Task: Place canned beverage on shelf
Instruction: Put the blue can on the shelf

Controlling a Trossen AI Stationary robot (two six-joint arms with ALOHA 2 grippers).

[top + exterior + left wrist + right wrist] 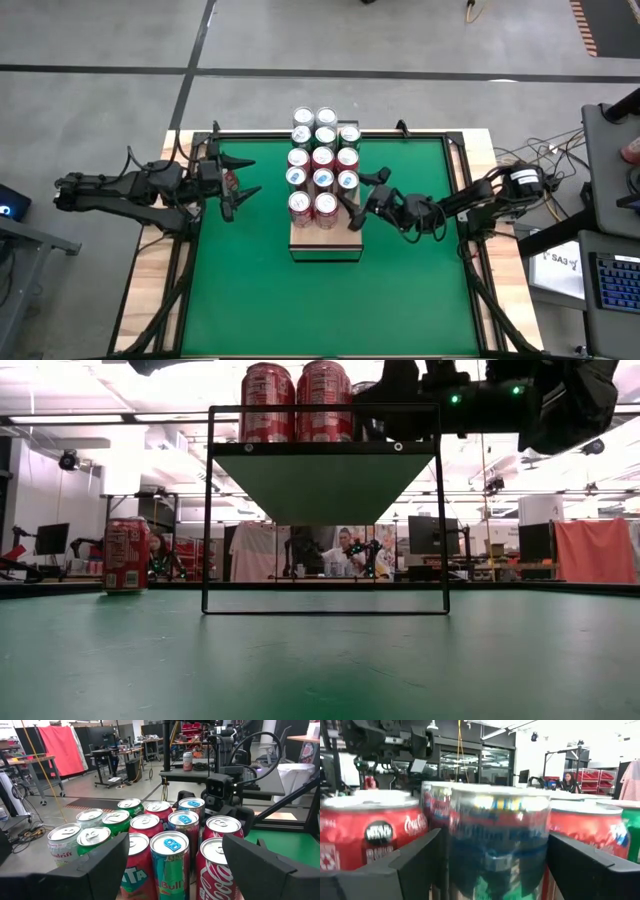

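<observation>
High view: shelf (325, 245), pale wood board on dark frame, mid green table (250, 300), packed with upright cans (322, 157) in three columns. Right gripper (352, 203) at shelf's right edge, jaws wide around a can there, not clamped. Left gripper (238, 185) off shelf's left side, jaws wide, nothing between them.

Low view: lone red can (127, 554) standing on table left of shelf frame; people at desks behind.

Left wrist view only: lid detail, silver tops, blue tabs on three, red and green bodies.

Right wrist view: silver-blue can (495, 840) between fingers (410, 865), too blurred to judge contact.
</observation>
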